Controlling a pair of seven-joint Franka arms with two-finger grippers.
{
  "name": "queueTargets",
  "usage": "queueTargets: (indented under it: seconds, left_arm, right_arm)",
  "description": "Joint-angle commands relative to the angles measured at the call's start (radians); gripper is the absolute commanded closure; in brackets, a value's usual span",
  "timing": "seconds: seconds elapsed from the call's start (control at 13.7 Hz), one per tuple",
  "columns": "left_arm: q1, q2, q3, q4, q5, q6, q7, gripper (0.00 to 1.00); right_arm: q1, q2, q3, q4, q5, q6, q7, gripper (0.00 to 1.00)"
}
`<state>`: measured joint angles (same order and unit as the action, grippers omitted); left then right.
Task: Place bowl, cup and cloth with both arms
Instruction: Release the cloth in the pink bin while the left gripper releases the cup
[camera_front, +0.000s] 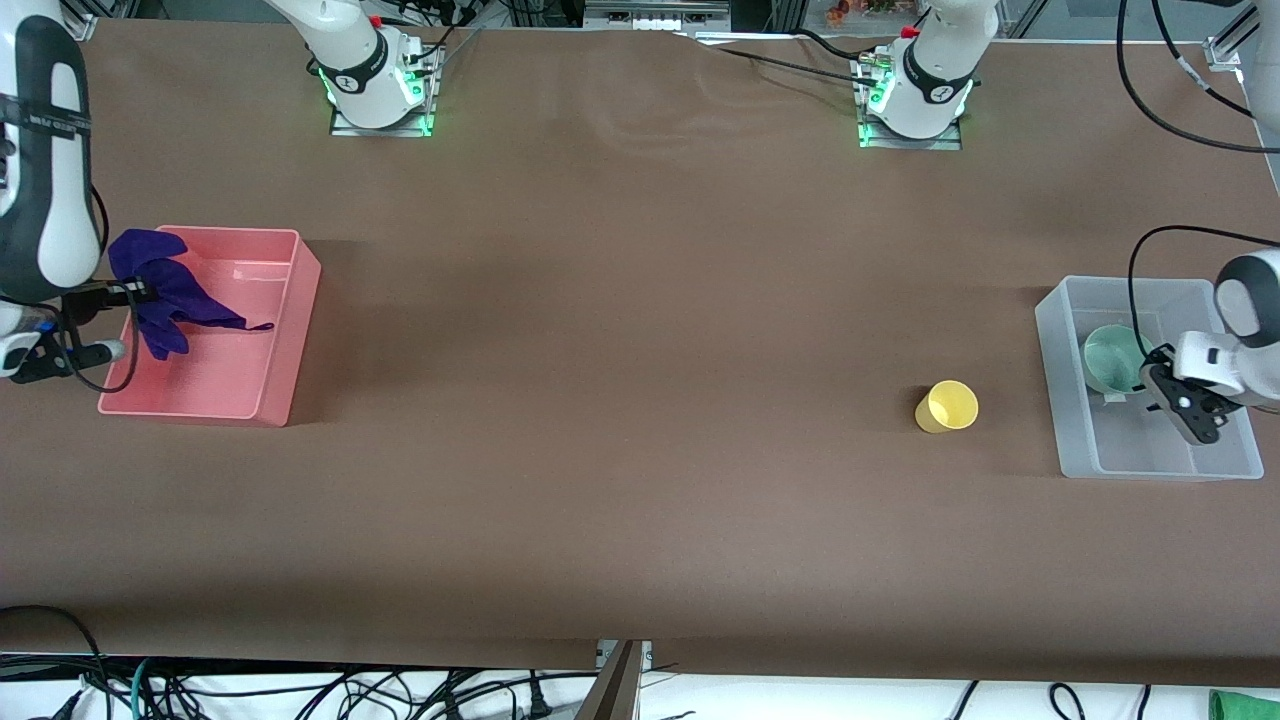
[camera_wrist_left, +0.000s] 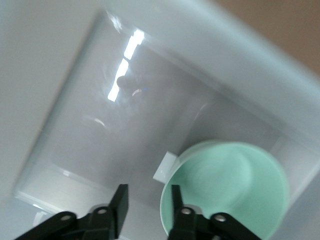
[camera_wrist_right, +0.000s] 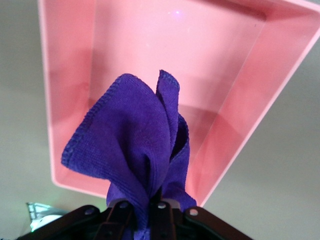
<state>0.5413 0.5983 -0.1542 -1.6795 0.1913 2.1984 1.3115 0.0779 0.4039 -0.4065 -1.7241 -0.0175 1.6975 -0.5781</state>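
Right tool (camera_wrist_right: 145, 212) pinching cloth (camera_wrist_right: 132, 150) over pink bin (camera_wrist_right: 240, 90), left tool (camera_wrist_left: 147, 205) parted beside bowl (camera_wrist_left: 230, 190).

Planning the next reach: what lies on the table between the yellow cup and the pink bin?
Nothing: in the front view, bare brown table stretches from the cup to the pink bin.

Robot lab (bolted arm bases (camera_front: 380, 85), cables (camera_front: 300, 690)).

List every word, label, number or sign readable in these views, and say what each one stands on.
None can be read.
Bowl, cup, cloth, pink bin and clear bin: no lettering shows.
Small white tag on the clear bin's floor beside the bowl: looks blank.
Round marks on the arm bases: too small to read.
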Motion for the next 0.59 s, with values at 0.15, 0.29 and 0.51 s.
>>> queueTargets:
  seconds: [0.15, 0.29, 0.51]
  left_arm:
    - [-0.139, -0.075, -0.053, 0.06, -0.064, -0.164, -0.41, 0.0]
    - [-0.21, -0.06, -0.053, 0.06, -0.099, -0.166, -0.646, 0.0]
    - [-0.271, -0.012, -0.053, 0.054, -0.217, -0.166, -0.947, 0.0]
  right_arm:
    - [0.008, -0.045, 0.003, -0.002, 0.069, -0.005, 0.006, 0.0]
    - [0.01, -0.08, 0.061, 0.073, 0.068, -0.065, 0.009, 0.0]
    - [0.01, -0.149, 0.171, 0.136, 0.071, -0.108, 0.011, 0.0]
